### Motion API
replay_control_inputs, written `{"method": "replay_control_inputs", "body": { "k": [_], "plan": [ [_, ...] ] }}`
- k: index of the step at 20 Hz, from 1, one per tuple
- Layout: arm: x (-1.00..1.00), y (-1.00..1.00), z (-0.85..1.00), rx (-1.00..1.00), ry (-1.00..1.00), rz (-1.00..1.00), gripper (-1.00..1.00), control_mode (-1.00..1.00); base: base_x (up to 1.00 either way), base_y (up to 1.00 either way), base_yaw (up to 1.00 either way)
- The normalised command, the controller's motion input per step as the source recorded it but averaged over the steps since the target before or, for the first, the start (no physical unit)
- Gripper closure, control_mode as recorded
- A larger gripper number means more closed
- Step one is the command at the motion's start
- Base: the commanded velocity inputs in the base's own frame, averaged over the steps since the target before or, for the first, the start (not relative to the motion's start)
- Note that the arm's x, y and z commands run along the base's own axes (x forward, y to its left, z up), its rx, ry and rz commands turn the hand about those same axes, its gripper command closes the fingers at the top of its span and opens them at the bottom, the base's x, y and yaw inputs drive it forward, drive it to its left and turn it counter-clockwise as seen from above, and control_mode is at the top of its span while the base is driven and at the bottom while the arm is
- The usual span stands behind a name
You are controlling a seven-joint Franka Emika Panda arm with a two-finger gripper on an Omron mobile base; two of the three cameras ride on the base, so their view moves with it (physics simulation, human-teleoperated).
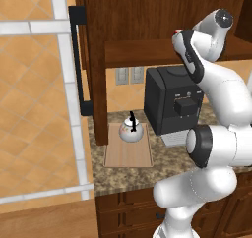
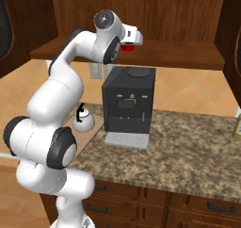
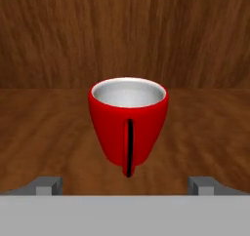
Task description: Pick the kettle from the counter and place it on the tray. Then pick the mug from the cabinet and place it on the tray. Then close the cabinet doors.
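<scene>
The small round white kettle with the thin black arched handle (image 1: 131, 129) already sat on the flat light tan wooden tray (image 1: 129, 156), which lay on the speckled brown-grey granite bench (image 2: 188, 147) to the left of the big black coffee machine (image 2: 128, 99). So the step in hand was judged to be fetching the small bright red mug with the pale inside (image 3: 128, 120).

The mug stood upright on the plank shelf of the dark brown wooden cabinet (image 3: 44, 132), its side handle turned toward the camera. To do this well, the arm would need to advance level until the fingers bracket the mug's body, close squarely across it clear of the handle, then lift before drawing back over the shelf edge.

The pincer (image 3: 128, 186) stood fully apart, its two finger tips (image 3: 49, 185) near the shelf on either side of the mug's base. It held nothing and touched nothing; the mug sat just beyond it, centred between the tips.
</scene>
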Motion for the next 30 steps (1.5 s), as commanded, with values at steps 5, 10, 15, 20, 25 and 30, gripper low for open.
{"method": "replay_control_inputs", "body": {
  "k": [5, 10, 15, 20, 25, 30],
  "plan": [
    [0.27, -0.07, -0.01, 0.0, 0.0, 0.0, -1.0, -1.0, 0.0, 0.0, 0.0],
    [0.23, -0.03, -0.03, 0.0, 0.0, 0.0, -1.0, -1.0, 0.0, 0.0, 0.0],
    [0.07, 0.0, -0.03, 0.0, 0.0, 0.0, -1.0, -1.0, 0.0, 0.0, 0.0],
    [0.04, 0.0, -0.07, 0.01, 0.0, 0.0, -1.0, -1.0, 0.0, 0.0, 0.0],
    [0.13, 0.0, -0.1, 0.0, 0.0, 0.0, 1.0, -1.0, 0.0, 0.0, 0.0],
    [0.13, -0.01, -0.02, 0.0, 0.0, 0.0, 1.0, -1.0, 0.0, 0.0, 0.0]
  ]
}}
